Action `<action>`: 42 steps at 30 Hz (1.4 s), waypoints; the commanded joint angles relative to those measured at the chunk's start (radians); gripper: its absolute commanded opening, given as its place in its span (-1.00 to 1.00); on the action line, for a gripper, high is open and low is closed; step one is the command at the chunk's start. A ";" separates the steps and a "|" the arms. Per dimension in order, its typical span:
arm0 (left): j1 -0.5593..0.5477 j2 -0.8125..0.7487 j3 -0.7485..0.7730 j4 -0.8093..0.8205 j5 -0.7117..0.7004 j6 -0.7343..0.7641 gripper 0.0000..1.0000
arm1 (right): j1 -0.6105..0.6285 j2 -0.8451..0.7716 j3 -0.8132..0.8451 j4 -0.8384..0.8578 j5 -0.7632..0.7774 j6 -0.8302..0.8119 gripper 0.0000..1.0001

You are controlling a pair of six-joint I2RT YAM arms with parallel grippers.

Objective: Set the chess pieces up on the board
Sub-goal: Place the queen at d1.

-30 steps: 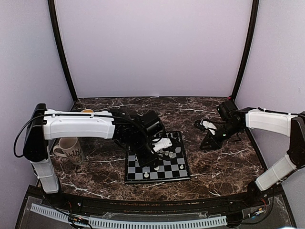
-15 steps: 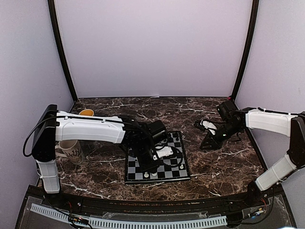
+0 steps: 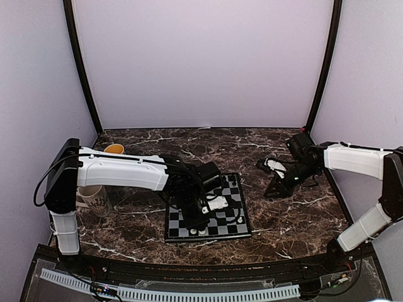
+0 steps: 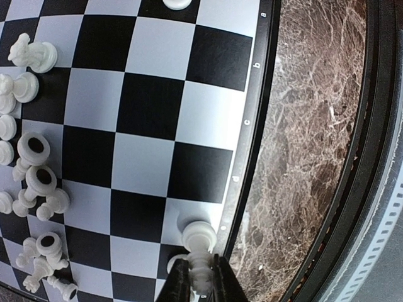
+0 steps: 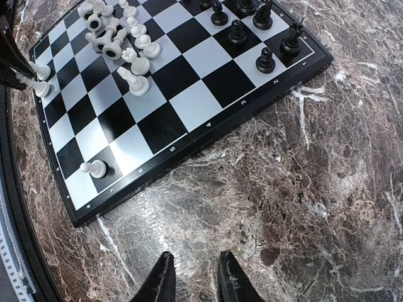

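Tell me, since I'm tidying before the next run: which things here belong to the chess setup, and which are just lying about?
Belong to the job:
board
white pieces
black pieces

Just lying about:
patterned mug, left of the board
orange cup, behind the left arm

Small square chessboard [image 5: 189, 104] with black and white checks and a thin black rim lies flat by the table's near edge. Tiny white plastic chessmen [image 4: 38, 182] cluster mid-board, several toppled. Black chessmen [image 5: 237, 33] stand upright along one edge. One white piece [image 4: 200, 251] sits beside the rim.
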State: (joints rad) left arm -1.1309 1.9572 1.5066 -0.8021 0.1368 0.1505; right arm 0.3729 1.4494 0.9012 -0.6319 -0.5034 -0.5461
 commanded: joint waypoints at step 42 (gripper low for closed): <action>-0.007 -0.142 0.006 0.060 -0.051 0.004 -0.33 | -0.001 0.026 0.022 -0.021 -0.012 -0.021 -0.51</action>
State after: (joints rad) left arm -1.1328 1.9591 1.5066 -0.7746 0.1116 0.1543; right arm 0.3729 1.4639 0.9012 -0.6415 -0.5037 -0.5499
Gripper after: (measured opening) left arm 0.322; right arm 0.242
